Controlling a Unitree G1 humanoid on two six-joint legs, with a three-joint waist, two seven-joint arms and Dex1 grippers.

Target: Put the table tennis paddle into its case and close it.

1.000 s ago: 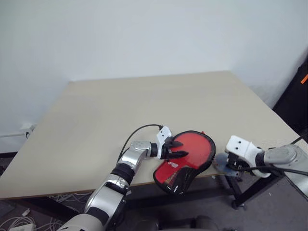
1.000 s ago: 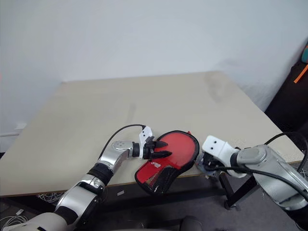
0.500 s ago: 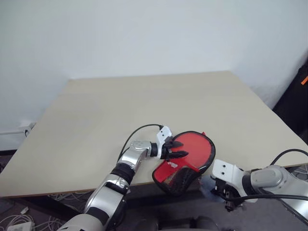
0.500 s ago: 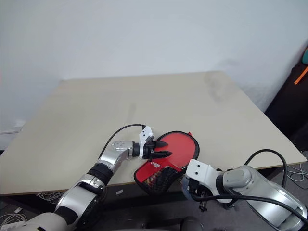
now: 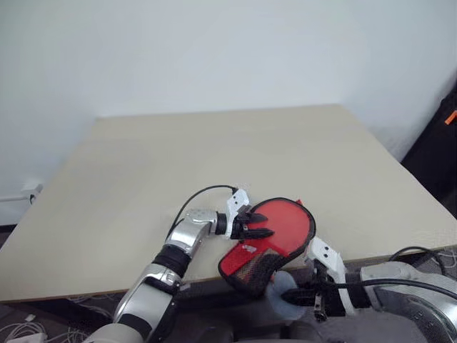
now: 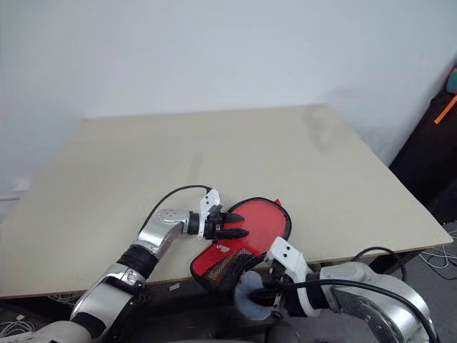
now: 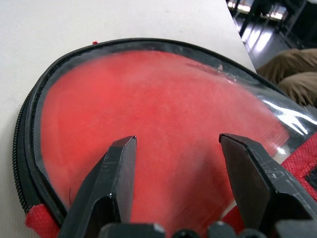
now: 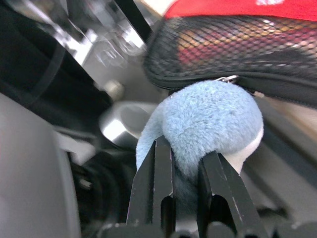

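The case (image 5: 287, 223), clear-faced with black edging, lies at the table's front edge. Its dark mesh narrow end (image 8: 237, 44) hangs over that edge. My left gripper (image 5: 263, 223) is open, its two fingers (image 7: 116, 163) spread over the clear face from the left side. Below the table edge, my right gripper (image 8: 185, 151) is shut on a blue fluffy ball (image 6: 250, 296). The ball sits against the zip just under the mesh end. The paddle is inside; its red side shows through the clear face.
The beige table (image 5: 214, 157) stretches wide and bare behind the case, against a white wall. A black object with an orange stripe (image 5: 446, 121) stands past the table's right side. Cables lie on the floor at the lower left (image 5: 14, 330).
My right gripper, holding the blue ball, has swung from the case's right side down and leftward to under the mesh end. My left gripper has kept its place on the case.
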